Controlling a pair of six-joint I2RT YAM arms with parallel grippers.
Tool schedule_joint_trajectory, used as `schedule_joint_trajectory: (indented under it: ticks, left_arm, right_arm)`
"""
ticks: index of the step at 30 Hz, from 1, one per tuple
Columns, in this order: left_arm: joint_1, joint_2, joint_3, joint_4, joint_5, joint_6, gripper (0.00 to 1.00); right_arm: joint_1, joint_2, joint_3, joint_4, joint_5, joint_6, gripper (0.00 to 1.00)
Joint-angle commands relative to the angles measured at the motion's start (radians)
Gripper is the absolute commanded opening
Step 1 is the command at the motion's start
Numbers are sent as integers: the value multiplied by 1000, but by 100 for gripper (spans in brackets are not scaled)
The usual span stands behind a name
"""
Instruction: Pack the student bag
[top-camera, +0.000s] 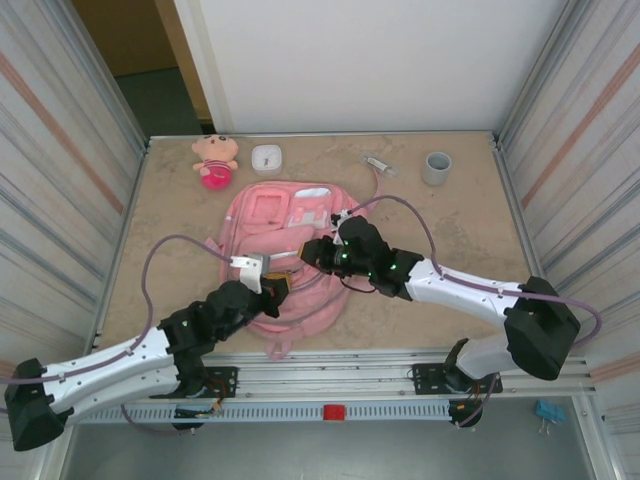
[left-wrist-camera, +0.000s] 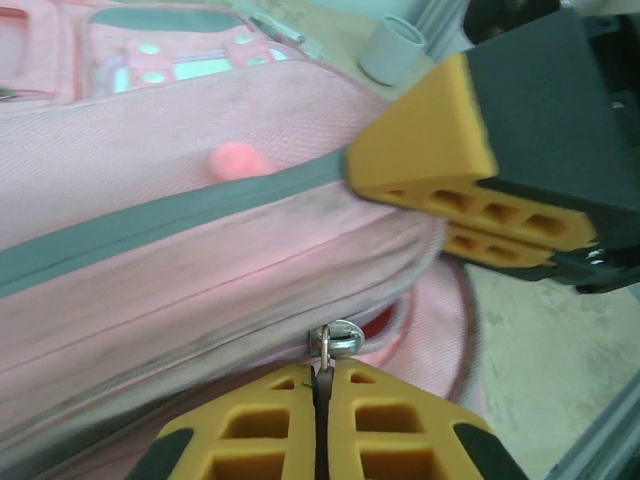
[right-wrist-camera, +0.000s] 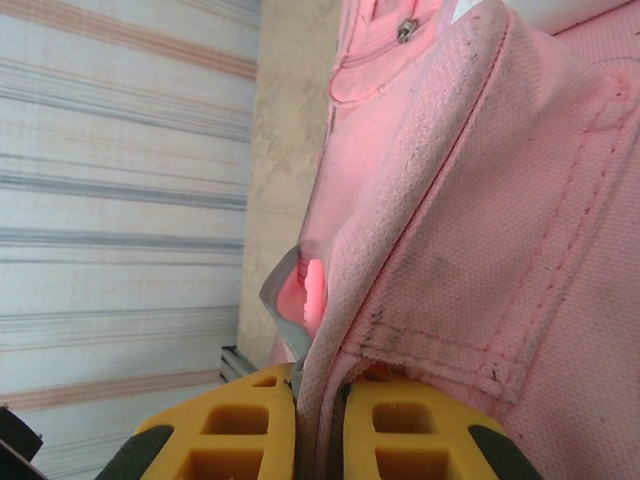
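Left arm: in the top view we see it come in from 7 o'clock, low and long, with its wrist pointing to 1 o'clock.
Right arm: it comes in from 4 o'clock, and its white forearm points to 10 o'clock above the bag.
Left pincer (top-camera: 277, 283): the two yellow pads are pressed together. Its own camera shows the small metal zipper pull (left-wrist-camera: 336, 340) held at their tips.
Right pincer (top-camera: 312, 252): it is nearly closed. Its own camera shows a fold of the pink cloth pinched between the pads.
Student bag (top-camera: 265, 215): it lies flat in the middle of the table (top-camera: 450, 230), under both pincers, with the front pockets toward 12 o'clock.
Bag and pincers: the left pincer is at the 7 o'clock part of the bag and the right one near its centre. The two are close together but do not touch.
Materials: the bag is pink woven cloth with visible stitching, a little dirty at the seams. It has a grey zipper band (left-wrist-camera: 150, 225) and a clear pocket window. The pads are yellow with hollow cells.
Table surface: sandy, speckled and matt.
Around the bag: a plush doll (top-camera: 215, 160) at 11 o'clock, a white box (top-camera: 267, 157) at 12 o'clock and a grey cup (top-camera: 436, 167) at 2 o'clock, all apart from the bag.
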Motion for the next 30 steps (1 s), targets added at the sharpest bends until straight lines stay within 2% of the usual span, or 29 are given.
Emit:
schedule_joint_trajectory:
  ticks: [1,10,11,12,15,16,17,22,23,26,30]
  left_arm:
    - [10,-30,21,-127,-139,-31,0]
    - [11,-78,16,-244,-217,-37,0]
    - [11,-83,12,-239,-214,-27,0]
    - [11,-90,4,-220,-202,-11,0]
    - [12,-107,-28,-135,-151,28,0]
    - [13,-111,-38,-104,-129,39,0]
    - [15,-114,-45,-83,-114,45,0]
    - [28,-114,-59,-25,-53,64,0]
    - [28,-115,-62,-21,-44,71,0]
    - [29,-121,-65,-5,-21,86,0]
    - [31,-139,-76,16,0,104,0]
  right_arm:
    - [-73,-79,55,9,-68,-65,0]
    - [-219,-93,81,-80,-230,-113,0]
    - [-229,-95,85,-97,-238,-130,2]
    - [-241,-99,93,-126,-245,-157,8]
    - [-251,-134,103,-203,-214,-272,37]
    - [-248,-154,105,-225,-193,-323,46]
    - [-243,-171,108,-242,-174,-383,51]
    - [-110,-225,135,-347,77,-853,62]
    - [-69,-216,131,-340,92,-981,63]
    - [5,-165,113,-312,93,-1219,64]
    - [24,-64,125,-294,27,-1405,65]
